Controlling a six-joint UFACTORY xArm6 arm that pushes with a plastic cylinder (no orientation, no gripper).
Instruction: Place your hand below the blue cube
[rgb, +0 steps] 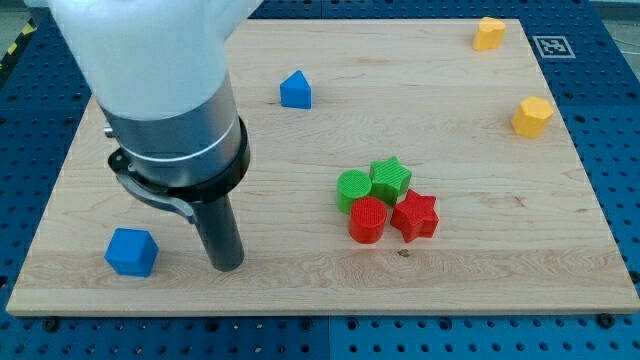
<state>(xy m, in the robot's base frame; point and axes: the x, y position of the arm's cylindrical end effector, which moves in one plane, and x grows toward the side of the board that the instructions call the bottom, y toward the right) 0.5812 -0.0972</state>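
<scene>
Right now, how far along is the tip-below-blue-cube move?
Done: my tip is down on the board, just to the view's right of the blue cube, with a small gap. In hand: nothing touched. Left: move toward the view's bottom-left until the tip sits under the cube, not beside it.

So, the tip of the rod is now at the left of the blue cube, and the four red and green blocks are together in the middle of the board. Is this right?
Not quite. The camera view shows my tip to the right of the blue cube, not the left, and apart from it. The rest holds: the green blocks and red blocks sit clustered near the middle of the board.
</scene>
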